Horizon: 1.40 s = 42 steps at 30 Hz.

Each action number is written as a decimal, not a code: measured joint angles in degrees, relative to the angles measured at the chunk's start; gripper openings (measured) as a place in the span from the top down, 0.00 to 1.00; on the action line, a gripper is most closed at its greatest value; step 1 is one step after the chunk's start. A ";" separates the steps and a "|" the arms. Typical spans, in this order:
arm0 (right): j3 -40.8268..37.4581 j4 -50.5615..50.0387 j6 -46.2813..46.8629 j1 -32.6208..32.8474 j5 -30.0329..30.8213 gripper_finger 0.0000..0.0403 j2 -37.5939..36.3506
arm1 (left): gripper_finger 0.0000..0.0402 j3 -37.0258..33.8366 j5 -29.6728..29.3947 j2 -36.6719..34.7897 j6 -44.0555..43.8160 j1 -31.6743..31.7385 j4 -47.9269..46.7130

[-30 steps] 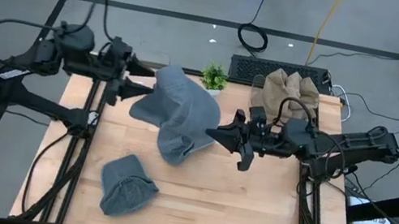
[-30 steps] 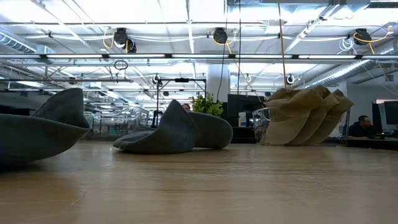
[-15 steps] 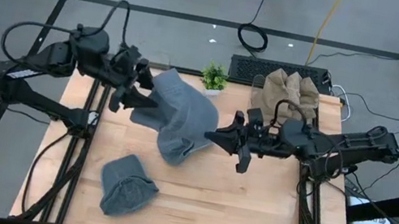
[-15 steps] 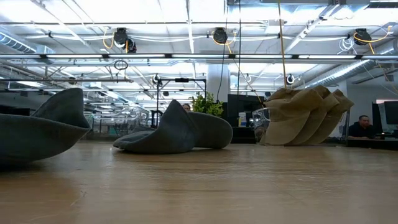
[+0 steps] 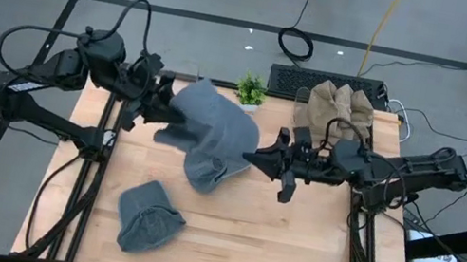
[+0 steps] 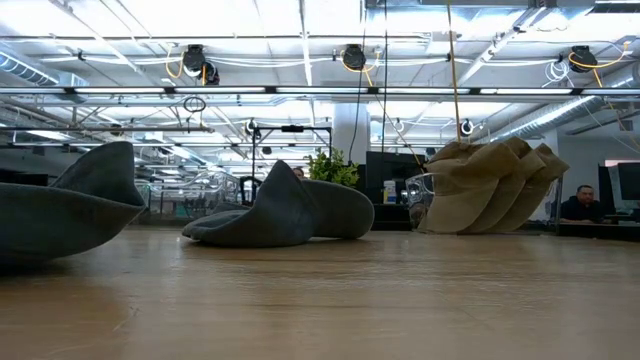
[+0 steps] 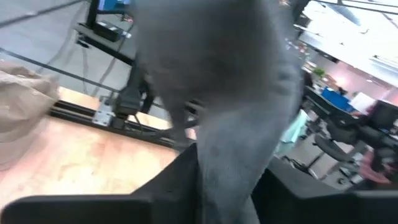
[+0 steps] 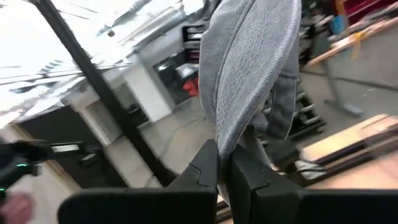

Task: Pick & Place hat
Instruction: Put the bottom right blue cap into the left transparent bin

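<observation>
A large grey hat (image 5: 214, 132) is between my two grippers over the middle of the table. My left gripper (image 5: 169, 112) is closing on its left edge. My right gripper (image 5: 248, 159) is shut on its right edge. In the left wrist view the grey cloth (image 7: 217, 81) fills the middle of the picture. The right wrist view shows a ribbed brim (image 8: 249, 68) rising past the fingers. From above I cannot tell whether the hat's lower part touches the table. No gripper shows in the low view. My left gripper is closing on the hat's left edge (image 7: 229, 163) with its two fingers, coming roughly level from the table's left. One layer or several, I cannot tell. My right gripper pinches the hat's brim at its right edge (image 8: 229, 134) between its two fingers, coming roughly level from the table's right. The cloth stands up beyond the fingertips as a narrow fold.
A second grey hat (image 5: 149, 217) lies on the table near its front left. Tan hats (image 5: 338, 111) and a small plant (image 5: 251, 88) sit at the far edge. The low view shows a grey hat (image 6: 285, 215) on the wood, the tan pile (image 6: 490, 185) and a near grey hat (image 6: 60, 210).
My left gripper has moved toward the hat, its arm rising, and is closing on the hat's left edge. The hat's left side has drawn in a little. My right gripper has kept its hold in place.
</observation>
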 joint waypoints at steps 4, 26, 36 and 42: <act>0.00 0.05 -1.32 -0.41 1.50 1.00 -0.72 | 0.78 0.00 2.65 -0.01 -1.19 0.10 0.18; -0.02 -3.58 -4.38 -3.56 5.97 0.92 -1.01 | 0.99 -0.02 14.20 -3.75 -5.71 10.92 0.77; -0.02 -9.00 -8.51 -9.23 5.75 0.66 -1.03 | 1.00 -0.04 13.23 -9.16 -6.08 16.62 -3.69; -0.02 -7.16 -16.18 -10.90 6.04 0.52 -1.03 | 1.00 -0.04 10.51 -10.33 -7.26 19.44 -9.65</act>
